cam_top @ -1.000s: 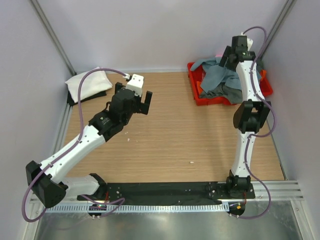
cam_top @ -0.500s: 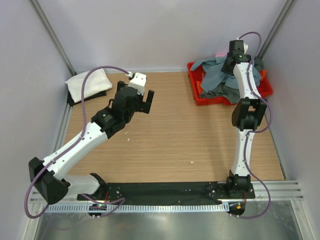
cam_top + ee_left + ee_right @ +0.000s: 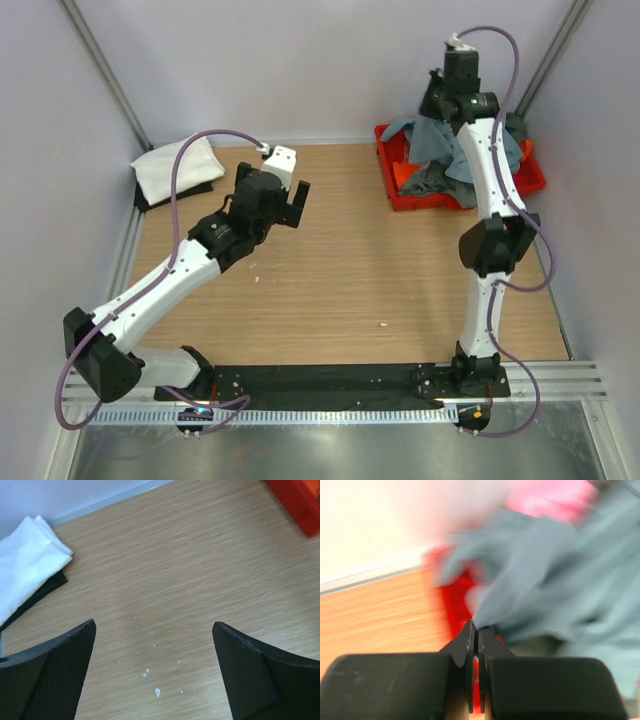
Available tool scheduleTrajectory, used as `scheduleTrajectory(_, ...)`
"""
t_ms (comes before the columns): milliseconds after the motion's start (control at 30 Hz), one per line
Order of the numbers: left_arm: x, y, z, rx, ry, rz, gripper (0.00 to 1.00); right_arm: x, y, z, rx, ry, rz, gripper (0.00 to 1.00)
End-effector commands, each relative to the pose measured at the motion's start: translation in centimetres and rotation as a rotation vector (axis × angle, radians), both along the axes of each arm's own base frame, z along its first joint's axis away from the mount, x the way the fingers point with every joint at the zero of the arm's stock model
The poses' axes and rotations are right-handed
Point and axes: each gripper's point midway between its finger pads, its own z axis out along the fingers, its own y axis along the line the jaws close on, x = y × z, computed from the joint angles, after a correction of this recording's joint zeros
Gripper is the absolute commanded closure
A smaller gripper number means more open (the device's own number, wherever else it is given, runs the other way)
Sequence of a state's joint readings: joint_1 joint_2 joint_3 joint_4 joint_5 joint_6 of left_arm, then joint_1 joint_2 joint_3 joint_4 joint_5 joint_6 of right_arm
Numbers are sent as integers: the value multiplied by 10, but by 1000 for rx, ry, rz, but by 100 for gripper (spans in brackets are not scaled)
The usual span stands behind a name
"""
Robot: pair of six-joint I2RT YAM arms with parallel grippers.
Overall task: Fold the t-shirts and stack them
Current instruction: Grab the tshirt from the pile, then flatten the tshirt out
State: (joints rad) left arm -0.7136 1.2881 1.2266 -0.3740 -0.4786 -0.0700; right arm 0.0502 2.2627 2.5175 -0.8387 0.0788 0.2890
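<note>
My right gripper (image 3: 432, 108) (image 3: 476, 625) is shut on an edge of the blue-grey t-shirt (image 3: 448, 140) (image 3: 545, 580) and holds it raised above the red crate (image 3: 398, 198) (image 3: 451, 605). The cloth trails down into the crate over a dark grey t-shirt (image 3: 440, 185) and an orange one (image 3: 405, 172). A pink t-shirt (image 3: 550, 500) shows blurred behind. A folded white t-shirt (image 3: 178, 168) (image 3: 25, 560) lies at the table's far left on a dark one (image 3: 42, 592). My left gripper (image 3: 292, 205) (image 3: 154, 624) hovers open over bare wood, holding nothing.
The crate (image 3: 300, 500) sits in the back right corner against the walls. Small white specks (image 3: 157, 692) lie on the wooden table under the left gripper. A black base strip (image 3: 320, 380) runs along the near edge.
The right gripper closed on the blue-grey t-shirt and rose toward the back wall, pulling the cloth up. The left arm shifted slightly.
</note>
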Motion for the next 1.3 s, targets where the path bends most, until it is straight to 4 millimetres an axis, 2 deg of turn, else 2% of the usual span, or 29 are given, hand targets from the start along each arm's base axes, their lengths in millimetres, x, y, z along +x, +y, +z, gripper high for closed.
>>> scheduleTrajectory(0,1,13,25,9,-29,80,0,-181,132,310,145,-704,415,99)
scheduleTrajectory(33,1,16,44,-13,-48,102,0,-189,147,307,190,-720,455,97)
scheduleTrajectory(100,-9,29,46,-4,2,145,0,-204,148,302,295,-695,444,26)
scheduleTrajectory(133,-15,33,62,-34,-6,158,0,-211,148,278,293,-637,453,1)
scheduleTrajectory(200,-33,45,58,-58,50,185,0,-210,145,238,273,-525,428,0)
scheduleTrajectory(233,-42,46,52,-120,82,206,0,-210,139,190,247,-388,389,0)
scheduleTrajectory(267,-59,54,51,-153,109,204,0,-212,138,165,234,-317,378,0)
scheduleTrajectory(300,-70,56,35,-168,154,203,0,-215,134,139,228,-243,351,0)
scheduleTrajectory(333,-81,54,26,-252,199,225,0,-220,130,86,206,-104,322,0)
scheduleTrajectory(400,-109,67,13,-345,240,250,0,-236,126,52,211,-24,308,0)
scheduleTrajectory(433,-122,65,-21,-380,323,268,0,-248,126,12,220,57,308,0)
scheduleTrajectory(467,-129,63,-27,-440,333,262,0,-256,125,-2,230,81,305,0)
scheduleTrajectory(500,-139,65,-27,-507,323,240,0,-268,123,-3,244,63,307,0)
scheduleTrajectory(533,-147,64,-58,-503,372,242,0,-280,121,-33,256,115,289,0)
scheduleTrajectory(600,-155,55,-67,-593,398,206,0,-297,118,-44,277,111,273,0)
scheduleTrajectory(633,-159,55,-81,-580,424,213,0,-309,121,-69,281,159,278,0)
scheduleTrajectory(700,-161,59,-91,-562,439,234,0,-318,135,-82,324,176,296,0)
scheduleTrajectory(733,-162,61,-95,-552,443,243,0,-327,145,-97,315,220,325,0)
scheduleTrajectory(800,-163,64,-103,-536,454,261,0,-327,149,-110,260,246,319,0)
scheduleTrajectory(833,-163,62,-103,-534,462,258,0,-327,160,-118,228,275,344,0)
scheduleTrajectory(900,-164,59,-103,-540,474,250,1,-319,162,-128,151,284,324,0)
scheduleTrajectory(967,-167,60,-103,-538,484,246,3,-316,178,-143,87,328,347,0)
scheduleTrajectory(1000,-168,62,-99,-539,478,246,3,-313,178,-151,34,344,332,0)
scheduleTrajectory(1033,-170,64,-97,-537,477,251,3,-307,185,-148,9,338,336,0)
scheduleTrajectory(1067,-176,72,-94,-522,481,261,3,-305,188,-169,-48,392,332,0)
scheduleTrajectory(1133,-179,79,-72,-536,439,256,3,-296,196,-172,-137,379,325,0)
scheduleTrajectory(1200,-187,92,-58,-533,411,252,2,-293,200,-186,-195,401,325,0)
scheduleTrajectory(1233,-190,100,-46,-529,378,252,0,-285,202,-181,-213,382,309,0)
scheduleTrajectory(1267,-191,104,-41,-530,361,254,0,-282,203,-191,-238,401,303,0)
